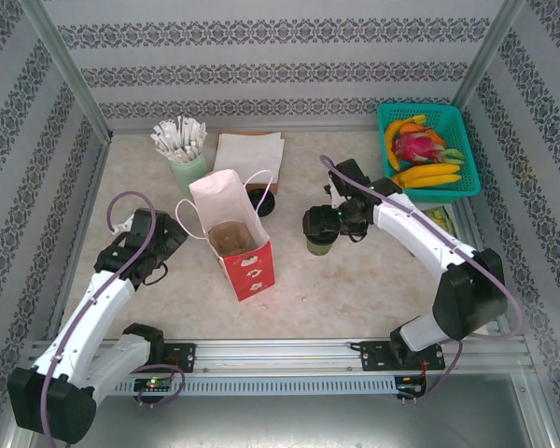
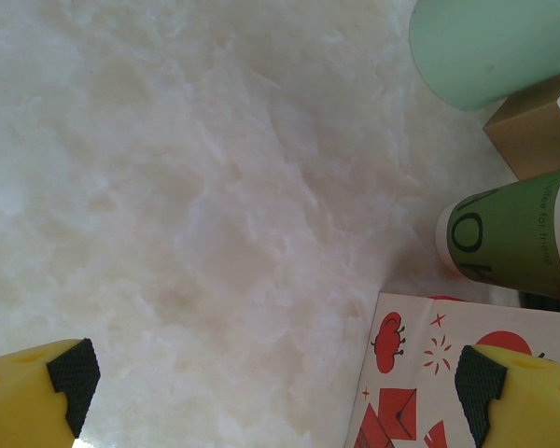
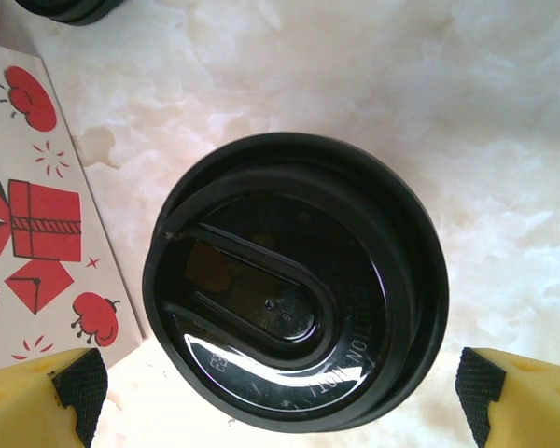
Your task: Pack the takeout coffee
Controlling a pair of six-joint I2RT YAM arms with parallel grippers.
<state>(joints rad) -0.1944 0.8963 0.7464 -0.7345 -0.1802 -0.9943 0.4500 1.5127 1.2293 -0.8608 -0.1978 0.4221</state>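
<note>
The takeout coffee [image 1: 319, 245] stands upright on the table just right of the bag; in the right wrist view I look straight down on its round black lid [image 3: 294, 280]. My right gripper [image 1: 323, 224] [image 3: 278, 392] hovers over it, open, one yellow finger on either side of the lid and apart from it. The red-and-white paper bag [image 1: 235, 235] [image 3: 28, 215] [image 2: 429, 383] stands open in the middle of the table. Left of the bag, my left gripper [image 1: 157, 245] [image 2: 278, 383] is open over bare table with nothing between its fingers.
A pale green cup of white sticks [image 1: 185, 161] [image 2: 490, 47] and a brown napkin pack [image 1: 249, 154] sit at the back. A printed olive-green cup [image 2: 518, 233] stands behind the bag. A teal fruit basket [image 1: 453, 117] is at the back right. Patterned walls enclose the table.
</note>
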